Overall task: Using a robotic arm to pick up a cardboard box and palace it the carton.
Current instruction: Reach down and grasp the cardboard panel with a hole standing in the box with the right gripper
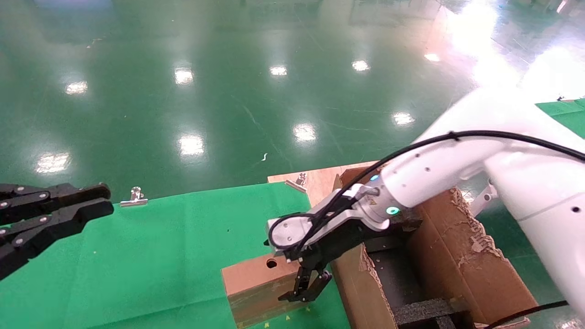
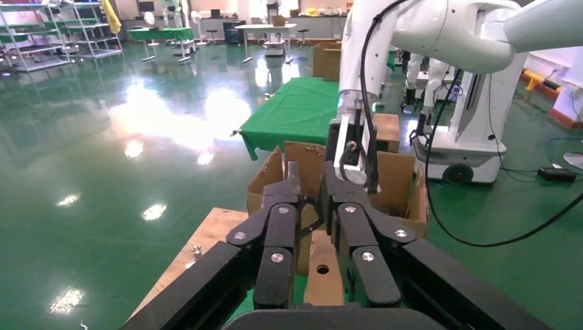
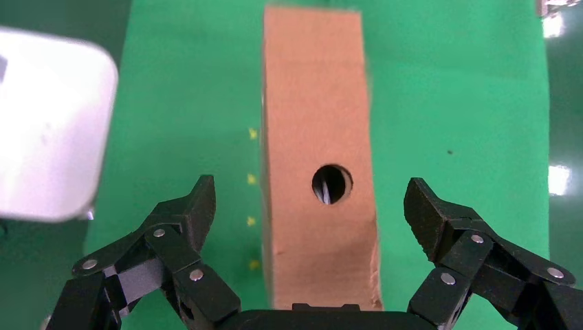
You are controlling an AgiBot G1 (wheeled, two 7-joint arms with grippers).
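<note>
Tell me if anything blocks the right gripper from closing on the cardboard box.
Nothing visible does. The right gripper hangs open straddling the cardboard box, one of its jaws on each side.

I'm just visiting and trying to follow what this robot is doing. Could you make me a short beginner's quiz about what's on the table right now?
1. True or false: the right gripper has already closed on the cardboard box.
2. Which side of the cardboard box does the carton stand on, the robot's left or right?
3. Multiple choice: the left gripper is (a) inside the carton, (b) off to the robot's left, away from the box, (c) touching the box.

Key:
1. False. Its fingers are spread on either side of the box, not touching it.
2. The robot's right.
3. b.
</note>
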